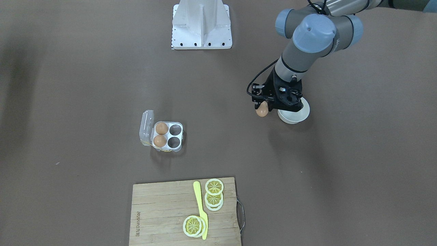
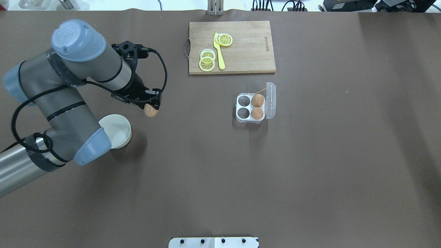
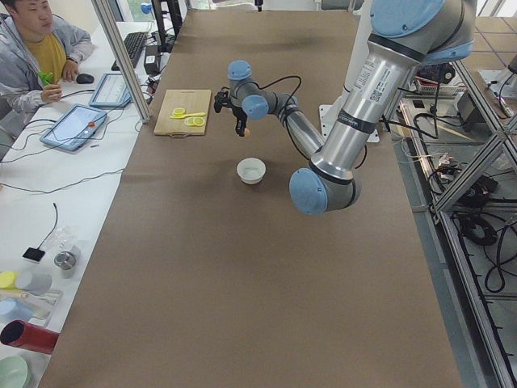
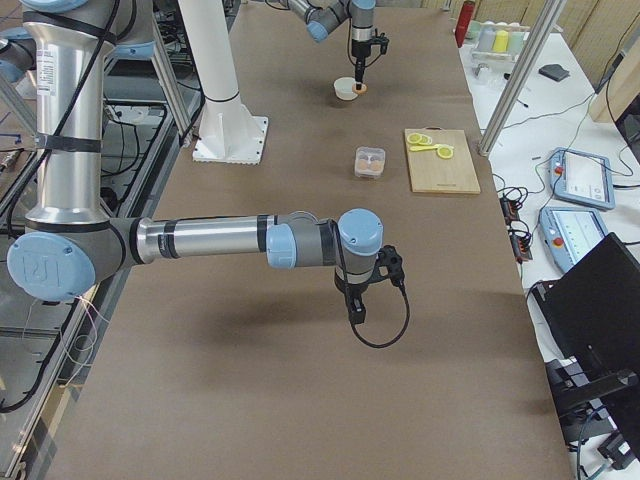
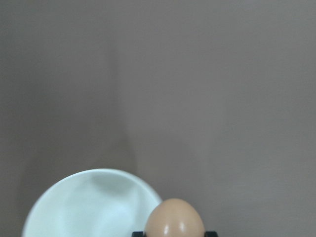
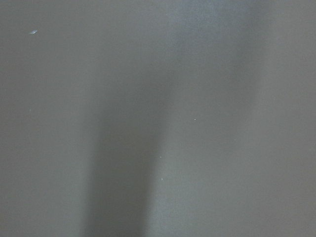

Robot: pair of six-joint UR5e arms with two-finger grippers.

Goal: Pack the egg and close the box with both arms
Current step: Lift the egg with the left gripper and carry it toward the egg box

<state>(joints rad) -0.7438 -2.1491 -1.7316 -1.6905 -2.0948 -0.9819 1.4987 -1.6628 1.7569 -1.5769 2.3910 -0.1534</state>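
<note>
The egg (image 2: 150,111) hangs pinched in the left gripper (image 1: 263,105), above the table and just beside the bowl (image 2: 121,128). Well apart sits the box (image 2: 244,112), its lid (image 2: 271,100) open, with two eggs (image 2: 257,100) in the cells nearest the hinge. The right gripper (image 4: 357,312) hovers far off, wide open.
</note>
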